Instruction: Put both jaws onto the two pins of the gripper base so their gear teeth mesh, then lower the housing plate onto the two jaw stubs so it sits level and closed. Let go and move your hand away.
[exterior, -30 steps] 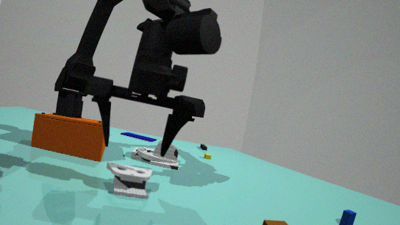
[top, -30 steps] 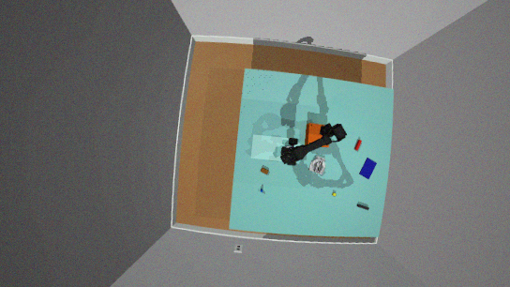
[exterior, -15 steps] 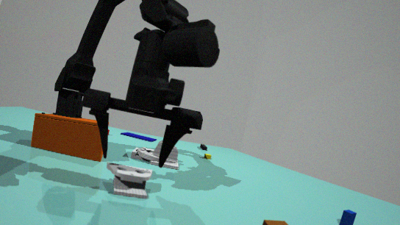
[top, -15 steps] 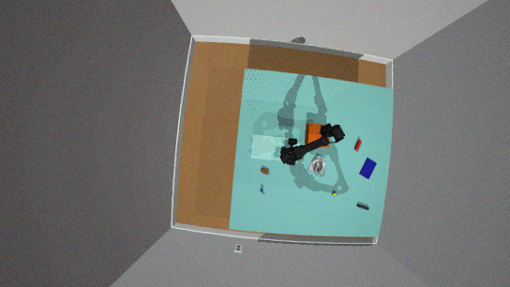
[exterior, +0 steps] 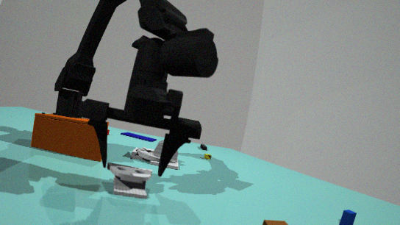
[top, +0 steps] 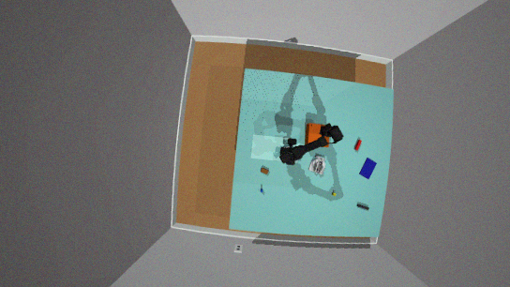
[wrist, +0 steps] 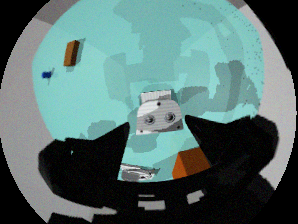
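The housing plate (exterior: 130,189) (wrist: 160,107), light grey with two round holes in its top and a ribbed foot, stands on the table. The arm hides it in the top view. My gripper (exterior: 132,171) (wrist: 157,121) is open and empty, pointing down. Its fingertips are near the height of the plate's top, one toward each side; the exact depth is hard to tell. The gripper base (top: 317,165) (exterior: 147,157) (wrist: 136,173) lies apart from the plate, with curved grey pieces on it. Whether the jaws are on both pins and meshed is too small to tell.
An orange box (top: 313,133) (exterior: 66,136) (wrist: 187,164) stands beside the arm. A brown block (top: 264,170) (wrist: 72,53) and small blue piece (top: 262,189) (exterior: 348,218) (wrist: 46,75) lie apart. Farther off are blue (top: 367,168), red (top: 358,144), black (top: 363,206) and yellow (top: 334,193) pieces.
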Controlling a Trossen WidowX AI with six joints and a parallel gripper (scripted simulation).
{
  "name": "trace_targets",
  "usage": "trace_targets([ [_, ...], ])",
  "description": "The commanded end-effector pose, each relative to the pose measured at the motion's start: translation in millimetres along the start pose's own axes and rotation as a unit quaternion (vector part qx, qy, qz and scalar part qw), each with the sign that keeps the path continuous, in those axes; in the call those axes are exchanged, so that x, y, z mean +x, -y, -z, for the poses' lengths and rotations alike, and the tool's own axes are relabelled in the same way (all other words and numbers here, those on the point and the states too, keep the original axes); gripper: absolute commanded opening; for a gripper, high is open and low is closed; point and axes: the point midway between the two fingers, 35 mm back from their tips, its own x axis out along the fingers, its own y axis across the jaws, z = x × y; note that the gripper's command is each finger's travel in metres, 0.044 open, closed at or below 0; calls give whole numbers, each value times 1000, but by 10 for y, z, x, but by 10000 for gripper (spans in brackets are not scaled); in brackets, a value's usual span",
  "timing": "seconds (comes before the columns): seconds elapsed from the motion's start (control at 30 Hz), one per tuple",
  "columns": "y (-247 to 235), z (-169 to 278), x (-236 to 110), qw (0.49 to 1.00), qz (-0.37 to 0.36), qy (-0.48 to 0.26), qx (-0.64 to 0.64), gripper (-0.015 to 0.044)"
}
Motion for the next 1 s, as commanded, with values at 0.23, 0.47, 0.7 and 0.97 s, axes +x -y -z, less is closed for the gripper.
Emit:
trace_targets([
  [0.23, 29, 25, 172, 1000, 5, -3, 1, 440],
  [0.47, 29, 25, 172, 1000, 5, -3, 1, 440],
  [0.7, 29, 25, 172, 1000, 5, -3, 1, 440],
  [0.97, 29, 25, 179, 1000, 5, -3, 1, 440],
])
